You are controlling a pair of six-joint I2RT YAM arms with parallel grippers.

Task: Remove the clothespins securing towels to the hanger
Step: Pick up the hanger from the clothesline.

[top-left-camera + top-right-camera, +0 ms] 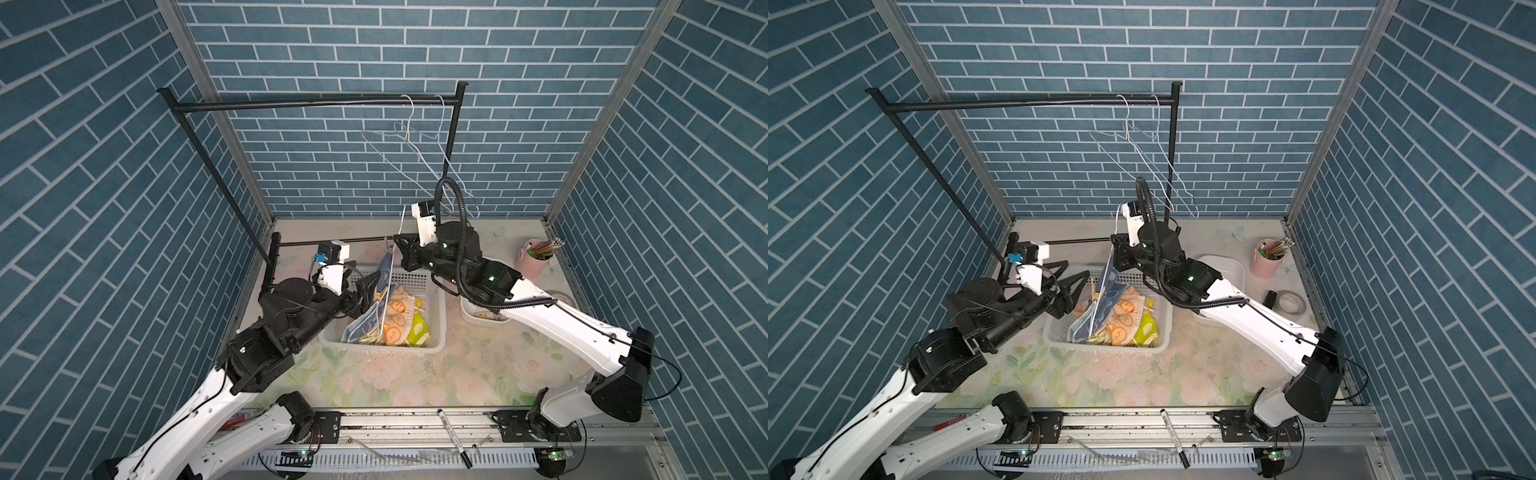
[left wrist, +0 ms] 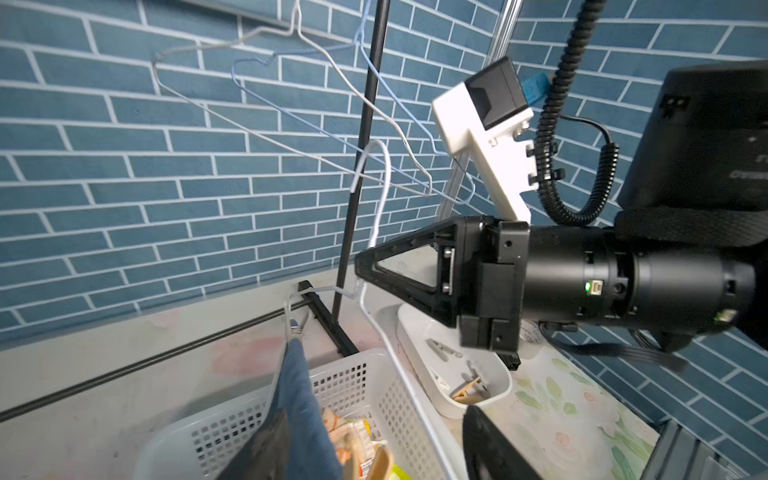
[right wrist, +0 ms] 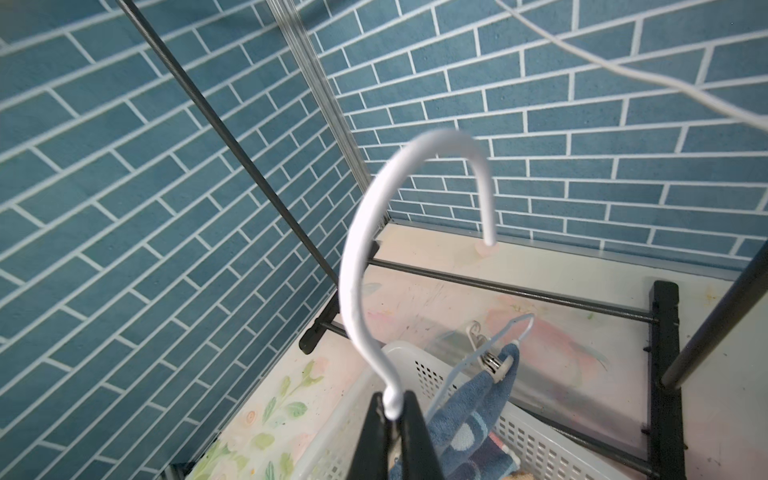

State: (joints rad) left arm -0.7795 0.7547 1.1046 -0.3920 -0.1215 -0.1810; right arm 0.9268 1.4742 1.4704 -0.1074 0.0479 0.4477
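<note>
My right gripper [image 3: 392, 405] is shut on the neck of a white wire hanger [image 3: 357, 266] and holds it over the basket. A denim-blue towel [image 3: 465, 419] hangs from the hanger, pinned at its far corner by a pale clothespin [image 3: 492, 361]. My left gripper [image 2: 374, 436] stands open beside the towel [image 1: 1106, 286]. A tan clothespin [image 2: 382, 461] shows between its spread fingers [image 2: 262, 453], touching neither. Orange [image 1: 395, 320] and yellow-green [image 1: 417, 332] towels lie in the basket.
The white mesh basket [image 1: 374, 347] sits mid-table. A white tray [image 2: 457, 409] beside it holds loose clothespins. A black rack [image 1: 316, 104] carries two bare wire hangers [image 1: 407, 137]. A pink cup of pencils [image 1: 534, 257] and a tape roll [image 1: 1291, 301] stand at the right.
</note>
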